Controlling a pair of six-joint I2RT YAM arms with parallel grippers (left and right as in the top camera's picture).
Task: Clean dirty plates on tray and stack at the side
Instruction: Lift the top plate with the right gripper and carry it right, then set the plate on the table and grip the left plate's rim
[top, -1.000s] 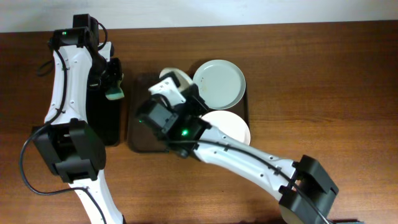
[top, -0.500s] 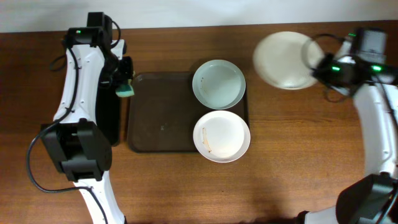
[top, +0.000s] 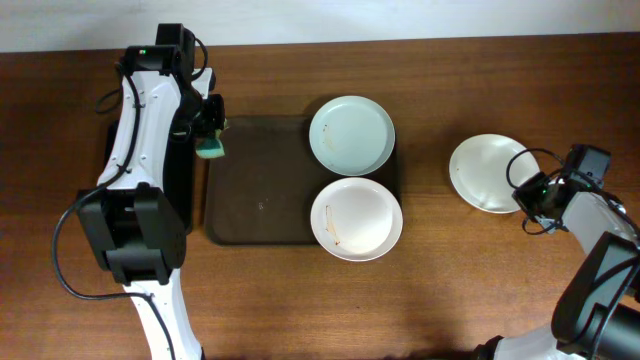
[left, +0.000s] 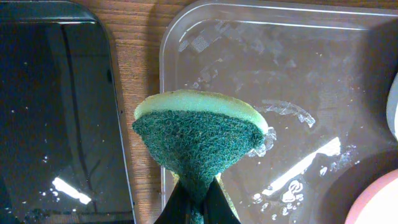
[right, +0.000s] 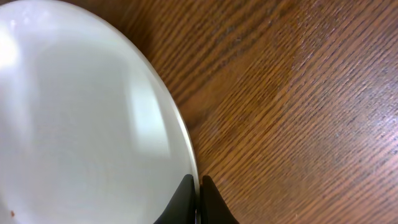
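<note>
The dark brown tray (top: 260, 190) holds two white plates at its right side: a far plate (top: 351, 135) and a near plate (top: 356, 218) with a faint brownish smear. A third white plate (top: 486, 172) is to the right of the tray, low over the table. My right gripper (top: 525, 190) is shut on its rim, seen in the right wrist view (right: 198, 186) with the plate (right: 81, 118) filling the left. My left gripper (top: 208, 140) is shut on a green and yellow sponge (left: 198, 134) over the tray's far left corner (left: 186, 37).
A narrow black tray (top: 172, 190) lies left of the brown tray, also in the left wrist view (left: 56, 112). Bare wooden table (top: 480, 280) surrounds the trays.
My right arm has carried the third plate from the tray to the right and lowered it toward the table. My left gripper with the sponge has shifted slightly right, over the brown tray's corner.
</note>
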